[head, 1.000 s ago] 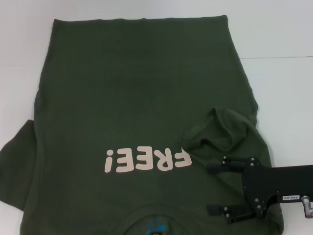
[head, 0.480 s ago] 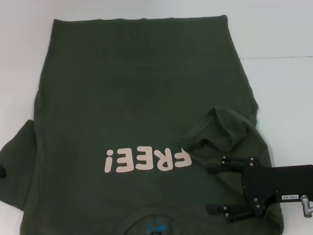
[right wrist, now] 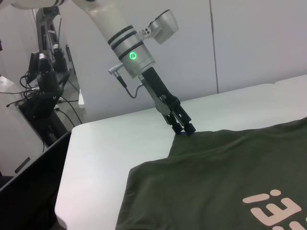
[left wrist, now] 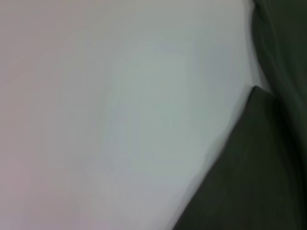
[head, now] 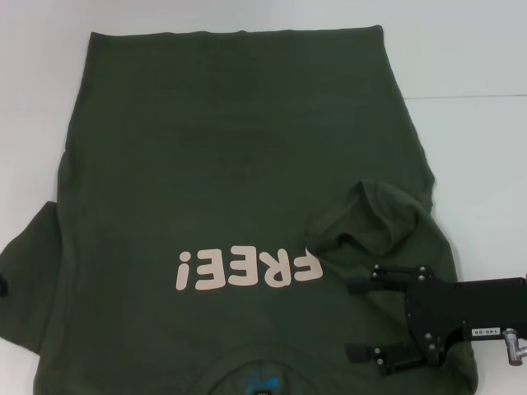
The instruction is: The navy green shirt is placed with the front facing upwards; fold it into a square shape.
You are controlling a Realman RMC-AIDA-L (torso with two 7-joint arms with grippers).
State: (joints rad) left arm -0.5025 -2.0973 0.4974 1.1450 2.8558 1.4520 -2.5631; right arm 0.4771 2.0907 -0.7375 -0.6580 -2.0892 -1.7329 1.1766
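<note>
Shirt [head: 230, 189] spread front-up across table [head: 469, 140]. Right gripper [head: 356, 319] over folded right sleeve near shirt's near right corner, fingers apart. Left gripper [right wrist: 184, 128] open at left sleeve edge.

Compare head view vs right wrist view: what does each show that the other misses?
Head view only: the right tool, fingers spread open, over the navy green shirt beside its folded-in sleeve.

Right wrist view only: the left tool, fingers apart, at the shirt's sleeve edge, with its arm above the white table.

Both: the shirt and its FREE! lettering.
</note>
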